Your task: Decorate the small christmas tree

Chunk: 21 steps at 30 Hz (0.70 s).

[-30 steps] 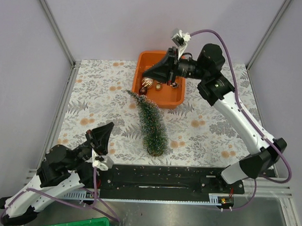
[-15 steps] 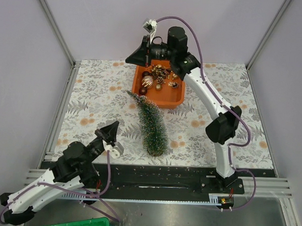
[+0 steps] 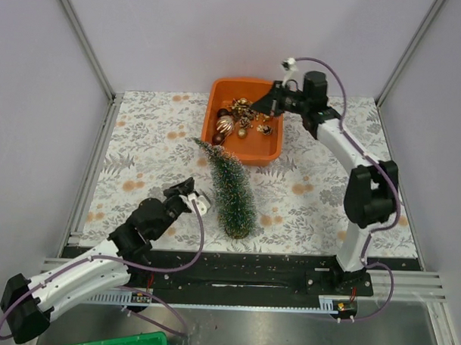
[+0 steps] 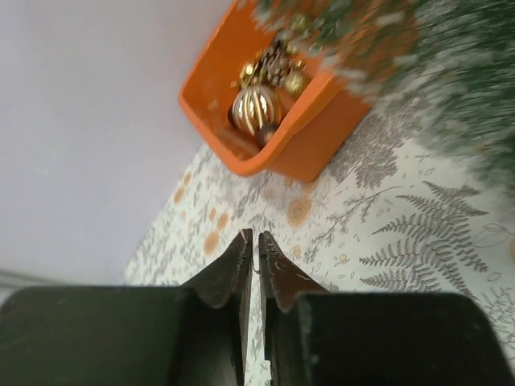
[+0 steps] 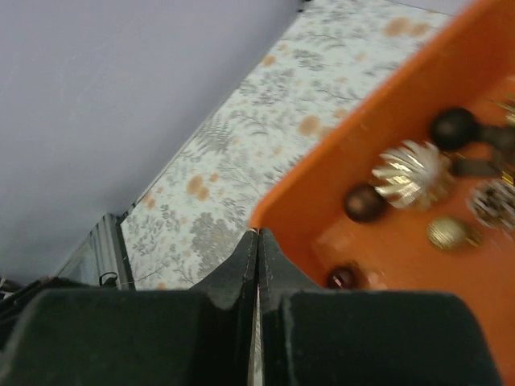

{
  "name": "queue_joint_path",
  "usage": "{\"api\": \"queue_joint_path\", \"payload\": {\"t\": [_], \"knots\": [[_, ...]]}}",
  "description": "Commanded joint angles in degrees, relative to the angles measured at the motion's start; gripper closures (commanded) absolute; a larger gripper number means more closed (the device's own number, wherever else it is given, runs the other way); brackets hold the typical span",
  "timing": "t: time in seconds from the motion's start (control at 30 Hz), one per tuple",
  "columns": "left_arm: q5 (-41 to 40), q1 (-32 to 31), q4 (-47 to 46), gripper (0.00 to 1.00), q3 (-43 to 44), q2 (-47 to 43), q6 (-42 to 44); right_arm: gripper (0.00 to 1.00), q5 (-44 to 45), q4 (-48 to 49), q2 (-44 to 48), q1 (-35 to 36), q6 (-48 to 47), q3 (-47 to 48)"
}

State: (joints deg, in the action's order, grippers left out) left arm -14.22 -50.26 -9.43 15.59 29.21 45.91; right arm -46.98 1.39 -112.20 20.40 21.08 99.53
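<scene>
Green tree (image 3: 231,189), whole only overhead

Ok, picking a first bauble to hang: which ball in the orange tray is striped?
The large gold-and-white ribbed ball by the orange tray's left wall in the top view; the dark ball and small gold ball beside it are plain.
</scene>
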Motion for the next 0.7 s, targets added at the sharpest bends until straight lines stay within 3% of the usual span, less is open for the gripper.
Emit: {"api": "queue_joint_path", "payload": {"t": [0.0,0.13,0.33,0.47,0.67], "knots": [[-2.2,6.4,-8.3,0.85,6.3,7.2,-11.7,1.00,5.2,14.8,16.7,-7.6,4.3,-13.5],[0.8,10.9,-2.9,0.68,12.3,10.2,-18.5,1.00,8.5,17.3,27.3,-12.8,6.2,-25.1],[6.1,11.2,3.8,0.38,16.7,10.3,-24.7,1.00,15.0,14.4,40.5,-18.2,6.3,-35.4],[7.5,11.4,7.2,0.30,18.7,8.7,-28.5,1.00,19.8,8.5,49.9,-20.1,5.3,-40.5],[10.4,12.5,14.2,0.29,22.5,6.1,-31.6,1.00,29.2,-6.1,63.6,-21.6,0.8,-42.1]]}}
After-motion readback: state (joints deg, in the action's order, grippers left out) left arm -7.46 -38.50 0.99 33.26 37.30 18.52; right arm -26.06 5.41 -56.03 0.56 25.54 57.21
